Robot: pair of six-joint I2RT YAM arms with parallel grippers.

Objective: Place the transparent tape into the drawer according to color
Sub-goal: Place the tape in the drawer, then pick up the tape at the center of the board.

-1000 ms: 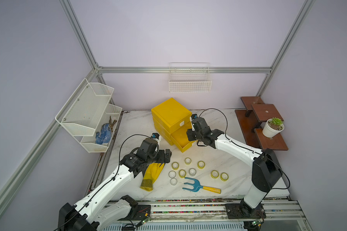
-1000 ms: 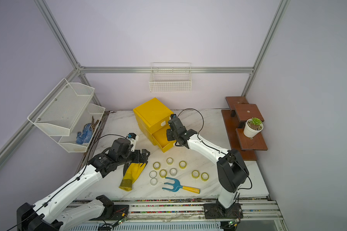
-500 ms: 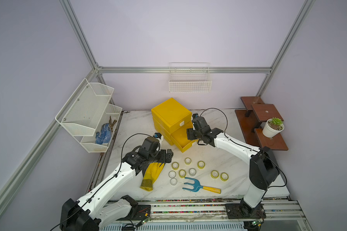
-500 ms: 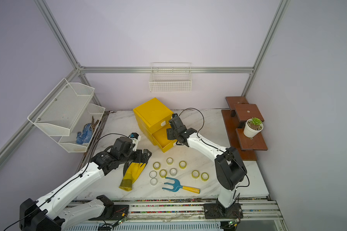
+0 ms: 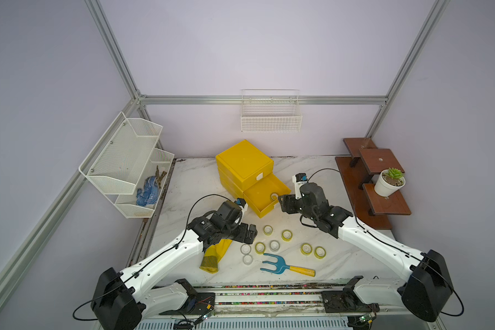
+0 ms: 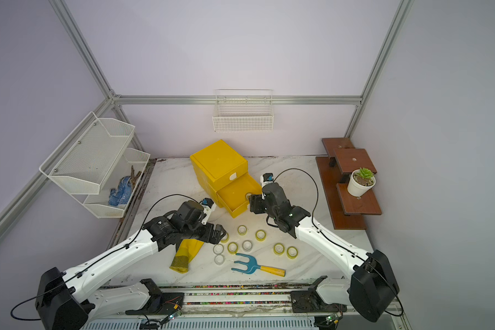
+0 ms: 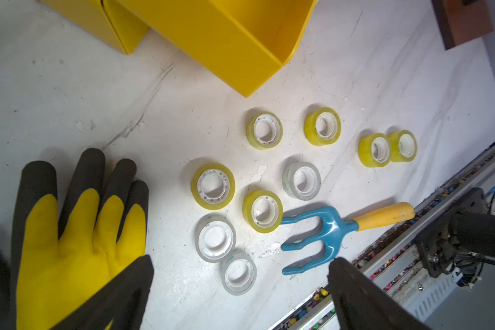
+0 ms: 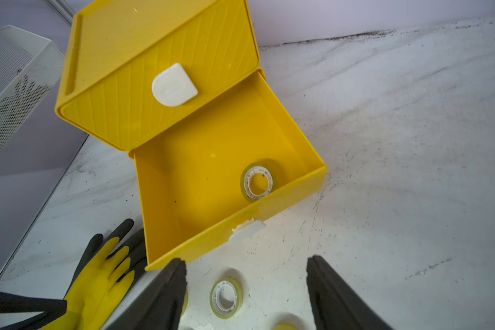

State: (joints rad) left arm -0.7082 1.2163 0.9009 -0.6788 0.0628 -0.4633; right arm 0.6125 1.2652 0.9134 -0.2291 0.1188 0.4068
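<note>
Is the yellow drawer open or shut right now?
Open: the drawer is pulled out of the yellow cabinet, with one yellow tape roll lying inside.

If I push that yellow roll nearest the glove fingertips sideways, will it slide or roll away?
Probably slides: the yellow roll lies flat on its face on the table, not on edge. It looks light, thin tape on a hollow white core, so a gentle push should do. Pushed far, it may bump the next roll.
</note>
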